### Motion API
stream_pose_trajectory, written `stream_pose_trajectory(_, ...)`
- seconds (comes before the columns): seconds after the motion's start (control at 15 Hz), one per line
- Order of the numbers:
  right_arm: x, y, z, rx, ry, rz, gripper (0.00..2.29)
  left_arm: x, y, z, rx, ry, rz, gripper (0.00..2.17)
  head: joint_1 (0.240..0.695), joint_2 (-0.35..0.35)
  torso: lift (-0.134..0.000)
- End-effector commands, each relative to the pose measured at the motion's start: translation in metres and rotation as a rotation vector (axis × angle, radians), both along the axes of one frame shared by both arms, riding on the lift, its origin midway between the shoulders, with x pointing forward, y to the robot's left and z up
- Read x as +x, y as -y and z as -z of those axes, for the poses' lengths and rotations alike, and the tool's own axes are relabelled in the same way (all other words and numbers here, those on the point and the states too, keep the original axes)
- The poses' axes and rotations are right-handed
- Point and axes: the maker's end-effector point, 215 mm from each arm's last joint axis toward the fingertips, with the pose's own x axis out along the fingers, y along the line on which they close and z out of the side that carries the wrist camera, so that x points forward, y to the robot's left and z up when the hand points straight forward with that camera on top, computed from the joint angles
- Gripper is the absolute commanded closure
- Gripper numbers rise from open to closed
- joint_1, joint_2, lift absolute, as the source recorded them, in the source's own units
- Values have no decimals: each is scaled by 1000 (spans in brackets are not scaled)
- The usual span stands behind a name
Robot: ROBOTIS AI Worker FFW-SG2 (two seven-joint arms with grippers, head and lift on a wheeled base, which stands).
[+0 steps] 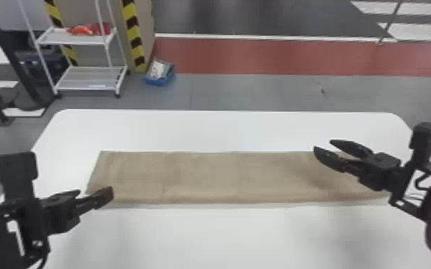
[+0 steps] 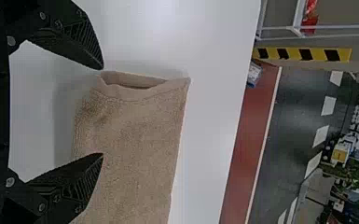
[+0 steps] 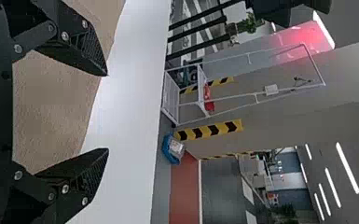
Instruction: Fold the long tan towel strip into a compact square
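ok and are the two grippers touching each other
Apart. The head view plainly shows a long stretch of towel strip between the left gripper and right gripper.

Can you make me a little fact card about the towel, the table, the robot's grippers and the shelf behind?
towel strip: tan, long and flat, not a square yet
table: white, under the strip
left gripper: fingers open, at the strip's left end
right gripper: fingers open, over the strip's right part
shelf: white, beyond the table, red things on top
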Motion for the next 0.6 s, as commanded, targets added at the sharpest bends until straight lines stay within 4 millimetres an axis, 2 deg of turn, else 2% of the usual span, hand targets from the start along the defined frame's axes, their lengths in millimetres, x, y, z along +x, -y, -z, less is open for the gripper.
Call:
stream_pose_trajectory(0.0, 0, -40, 5, 2, -2, -62, 1004, 3, 0, 4, -1, -8, -10, 269, 695, 8, -124)
stream_pose_trajectory(0.07, -1, -52, 9, 6, -8, -80, 1153, 4, 2, 6, 1, -9, -5, 269, 695, 25, -124)
stream_pose_trajectory(0.33, -3, -102, 17, 8, 4, -145, 1180, 12, 2, 13, -2, -7, -14, 269, 695, 88, -124)
stream_pose_trajectory(0.53, -3, -116, 23, 1, 13, -161, 1180, 35, -16, -8, 36, 68, -42, 269, 695, 133, -124)
